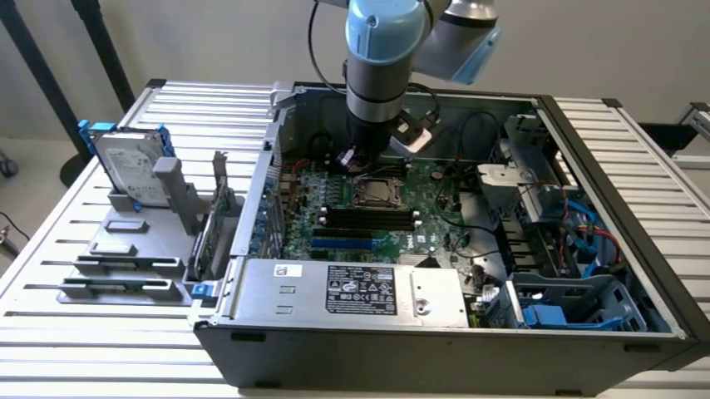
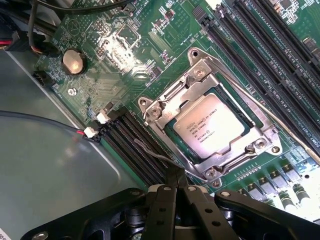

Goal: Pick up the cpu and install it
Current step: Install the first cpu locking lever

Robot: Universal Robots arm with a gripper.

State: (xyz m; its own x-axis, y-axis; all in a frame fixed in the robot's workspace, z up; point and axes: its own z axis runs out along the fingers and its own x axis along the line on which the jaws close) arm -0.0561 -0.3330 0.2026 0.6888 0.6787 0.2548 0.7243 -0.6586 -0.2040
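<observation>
cpu seated in socket
gripper (image 2: 175, 184) pressed together at the cpu's (image 2: 211, 125) 7 o'clock; risk: snagging the retention lever (image 2: 152, 152).

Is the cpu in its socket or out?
In: the cpu lies flat inside the socket's metal frame on the motherboard.

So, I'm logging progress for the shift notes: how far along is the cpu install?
Done, by the look of it: the flat silver square cpu already lies in the metal socket frame on the green motherboard. In hand: nothing; the black gripper is shut and empty, beside the socket inside the open grey computer case. Left: whether the frame is fully latched cannot be told.
</observation>
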